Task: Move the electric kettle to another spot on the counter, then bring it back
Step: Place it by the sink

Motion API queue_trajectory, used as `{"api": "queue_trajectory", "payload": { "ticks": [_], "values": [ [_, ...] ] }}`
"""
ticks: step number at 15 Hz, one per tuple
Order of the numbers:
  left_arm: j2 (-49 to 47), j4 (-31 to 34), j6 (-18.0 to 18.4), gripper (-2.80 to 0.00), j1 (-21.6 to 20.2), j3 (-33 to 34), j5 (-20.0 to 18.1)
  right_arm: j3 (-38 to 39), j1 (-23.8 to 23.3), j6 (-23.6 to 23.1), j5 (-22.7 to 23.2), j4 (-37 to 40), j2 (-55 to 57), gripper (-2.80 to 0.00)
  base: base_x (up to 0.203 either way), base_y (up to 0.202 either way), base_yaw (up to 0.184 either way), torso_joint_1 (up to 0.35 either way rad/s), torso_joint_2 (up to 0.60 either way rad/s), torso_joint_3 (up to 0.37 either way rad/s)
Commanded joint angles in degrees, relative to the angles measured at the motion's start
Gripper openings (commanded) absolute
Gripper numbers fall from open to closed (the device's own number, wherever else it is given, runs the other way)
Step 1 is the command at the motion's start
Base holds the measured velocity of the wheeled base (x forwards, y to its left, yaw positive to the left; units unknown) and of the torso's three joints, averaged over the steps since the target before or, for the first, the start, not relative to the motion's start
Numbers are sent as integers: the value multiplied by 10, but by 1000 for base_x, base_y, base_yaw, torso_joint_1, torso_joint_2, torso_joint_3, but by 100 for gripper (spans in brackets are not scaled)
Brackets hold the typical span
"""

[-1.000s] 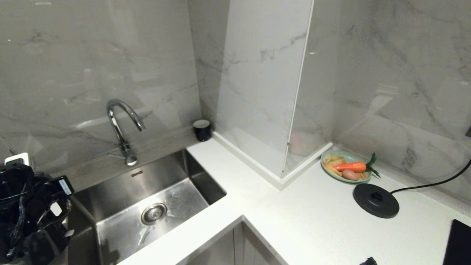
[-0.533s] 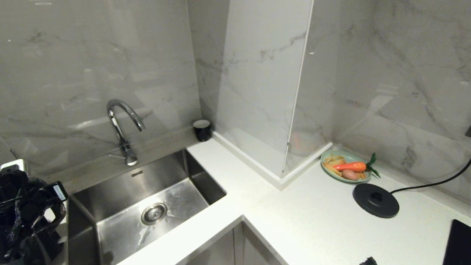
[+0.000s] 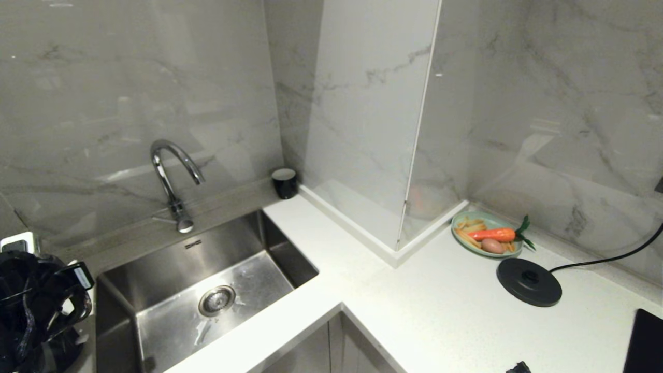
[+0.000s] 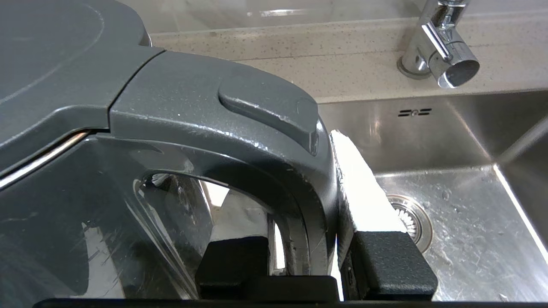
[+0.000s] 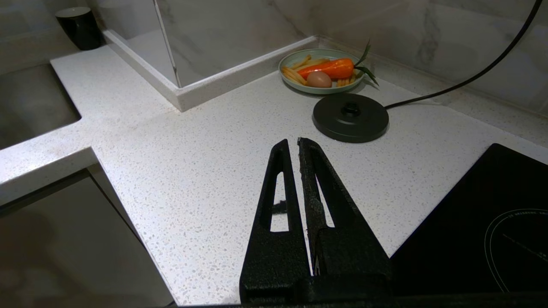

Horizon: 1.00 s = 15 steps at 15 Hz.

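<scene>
While the kettle's base disc sits bare far off to the right by the plate of toy food, the left tool has the electric kettle in hand, fingers pinched on the upright of its loop handle, one dark pad inside the loop and the white-faced finger outside it. From the head camera the kettle shows only as a glossy black mass at the far left edge, left of the sink, with the tool buried in it. Just beyond the tool, the wrist camera looks past the handle to the sink drain and the tap, so the kettle hangs or stands right at the sink's left rim; whether its bottom is touching the counter I cannot tell.

My read: this is the away leg, kettle parked or nearly parked at its other spot, the return trip not yet made. Next comes opening that pinch to let go, closing it on the handle again, keeping the jug upright, lifting clear of the sink edge, swinging it rightward across the basin and corner, then lowering it centred onto the disc's pin.

Over on the right, the right tool idles low above the counter, fingers pressed together, holding nothing, the disc just ahead of it.
</scene>
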<state>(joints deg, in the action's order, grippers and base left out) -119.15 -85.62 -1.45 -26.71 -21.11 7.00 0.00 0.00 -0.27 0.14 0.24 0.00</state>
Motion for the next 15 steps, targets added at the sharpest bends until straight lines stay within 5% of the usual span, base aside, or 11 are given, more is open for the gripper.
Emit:
{"api": "queue_trajectory", "payload": {
  "ticks": [1, 2, 3, 15],
  "values": [
    [-7, -11, 0, -280, 1, 6, 0, 0, 0, 0, 0, 0, 0, -280, 0, 0, 0, 0, 0, 0],
    [-8, -12, 0, -54, 1, 10, 0, 0, 0, -1, 0, 0, 0, -280, 0, 0, 0, 0, 0, 0],
    [-8, -13, 0, 0, 1, 13, 0, 0, 0, -1, 0, 0, 1, -280, 0, 0, 0, 0, 0, 0],
    [27, -20, -1, 0, 26, 55, -1, 0, 0, -1, 0, 0, 1, -280, 0, 0, 0, 0, 0, 0]
  ]
}}
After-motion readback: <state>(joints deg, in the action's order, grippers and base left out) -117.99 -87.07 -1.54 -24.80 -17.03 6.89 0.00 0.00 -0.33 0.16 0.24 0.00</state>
